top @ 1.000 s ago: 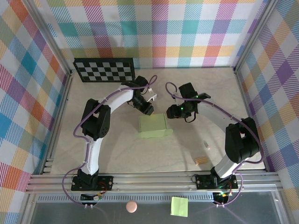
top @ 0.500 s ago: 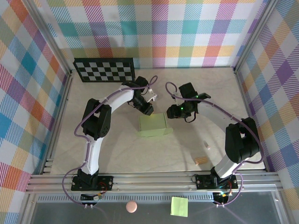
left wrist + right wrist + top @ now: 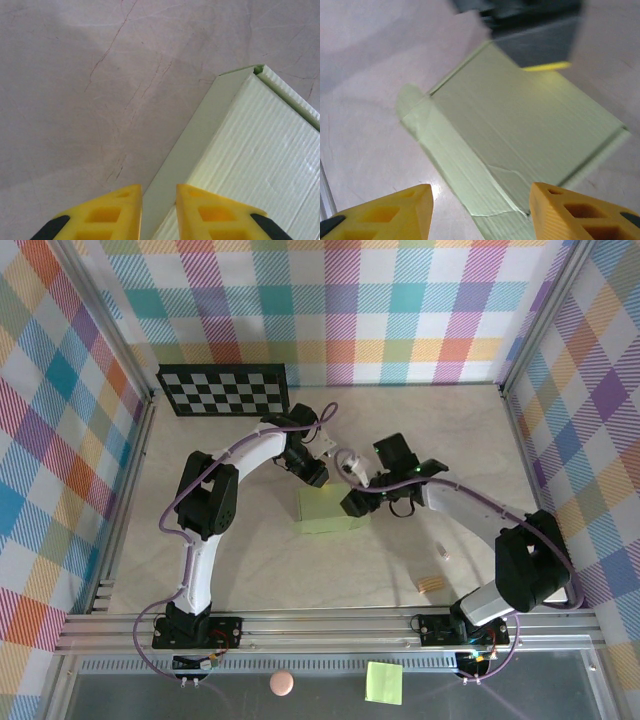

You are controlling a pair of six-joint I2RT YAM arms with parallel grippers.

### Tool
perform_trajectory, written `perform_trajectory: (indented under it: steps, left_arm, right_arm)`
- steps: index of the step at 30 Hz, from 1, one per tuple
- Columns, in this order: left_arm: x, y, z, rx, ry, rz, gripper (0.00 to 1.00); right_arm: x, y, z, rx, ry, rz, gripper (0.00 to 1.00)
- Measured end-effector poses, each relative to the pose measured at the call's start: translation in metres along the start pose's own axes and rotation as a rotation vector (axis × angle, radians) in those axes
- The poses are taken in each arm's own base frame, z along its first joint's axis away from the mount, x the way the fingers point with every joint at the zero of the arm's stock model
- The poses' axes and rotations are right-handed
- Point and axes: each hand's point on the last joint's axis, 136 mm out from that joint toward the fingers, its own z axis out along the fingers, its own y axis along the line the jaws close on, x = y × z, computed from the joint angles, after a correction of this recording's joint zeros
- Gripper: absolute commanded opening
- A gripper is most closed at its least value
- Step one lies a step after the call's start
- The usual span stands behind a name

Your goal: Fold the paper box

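Note:
The paper box point(image 3: 330, 512) is a pale lime-green ribbed card shape lying mid-table, with its top face flat. My left gripper point(image 3: 316, 478) is at the middle of its back edge. In the left wrist view the yellow fingers point(image 3: 125, 210) stand narrowly apart, and the box's side wall point(image 3: 200, 130) runs into the gap of the gripper point(image 3: 159, 187), touching both. My right gripper point(image 3: 352, 502) hovers at the box's right edge. Its jaws point(image 3: 481, 187) are wide open above a creased side flap point(image 3: 465, 170) of the box point(image 3: 520, 115).
A black-and-white checkerboard point(image 3: 223, 389) lies at the back left. A small tan block point(image 3: 430, 584) and a tiny pale bit point(image 3: 443, 552) sit at the front right. On the front ledge lie a bright-green sticky note point(image 3: 384, 682) and a pink disc point(image 3: 282, 683).
My right gripper has swung left and forward onto the box's right edge and opened wider. The left gripper stays at the middle of the back edge.

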Motion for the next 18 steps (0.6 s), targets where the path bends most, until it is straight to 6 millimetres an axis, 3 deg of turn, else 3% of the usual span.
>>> perform_trajectory:
  steps: [7,11,18]
  left_arm:
    - [0.0,0.0,0.0,-0.001,0.0,0.0,0.23]
    - [0.0,0.001,0.0,-0.004,0.0,0.0,0.24]
    - [-0.002,0.007,0.0,-0.037,-0.001,0.004,0.23]
  right_arm:
    - [0.01,0.027,0.022,-0.021,0.075,-0.451,0.91]
    - [0.023,0.027,0.033,-0.013,0.124,-0.628,0.92]
    - [0.034,0.005,0.055,0.04,0.199,-0.78,0.91]
